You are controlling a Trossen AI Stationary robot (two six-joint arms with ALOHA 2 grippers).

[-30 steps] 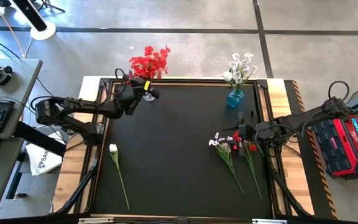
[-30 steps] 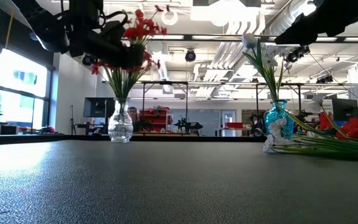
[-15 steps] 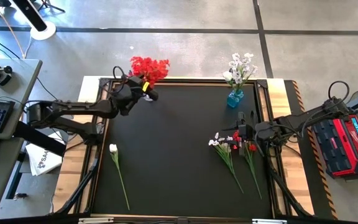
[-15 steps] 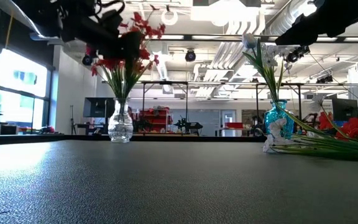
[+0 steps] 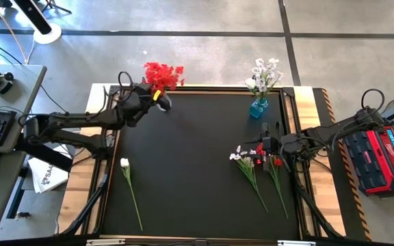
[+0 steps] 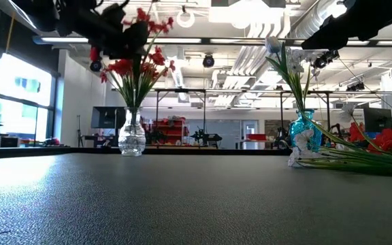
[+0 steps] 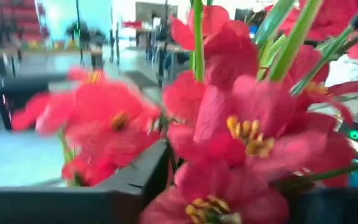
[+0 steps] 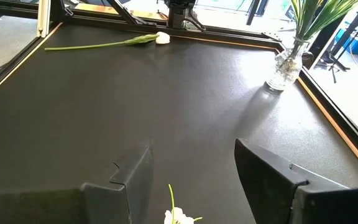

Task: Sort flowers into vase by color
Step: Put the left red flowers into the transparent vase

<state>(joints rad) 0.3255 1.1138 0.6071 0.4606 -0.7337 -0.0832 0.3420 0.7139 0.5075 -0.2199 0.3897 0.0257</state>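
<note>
Handling: the flowers look light and thin, the stems long and easy to bend, the blossoms soft. I judge the best hold is on the green stem, low below the blossoms, with a gentle pinch, because the thin smooth stem could slip or turn between the fingers.

Red flowers (image 5: 163, 74): a bunch of bright red blossoms with yellow centres, standing in the clear glass vase (image 6: 131, 139) at about 11 o'clock on the black table (image 5: 190, 171).

White flowers in vase (image 5: 264, 75): small pale blossoms on green stems, in the blue vase (image 5: 257, 108) at about 1 o'clock.

Single white flower (image 5: 125, 164): one white bud on a long stem, lying flat at about 8 o'clock, well apart from both vases.

Loose flowers (image 5: 255, 164): white and red sprays lying together at about 4 o'clock, their stems pointing to the near edge.

Left gripper (image 5: 154, 98): up at the red bunch, blossoms very near its camera; I cannot tell if the fingers are spread or closed.

Right gripper (image 8: 191, 180): directly over the loose flowers, its fingers spread wide and holding nothing; a white blossom (image 8: 178, 216) lies between them.

Progress: I judge three or more flowers are not yet sorted.
</note>
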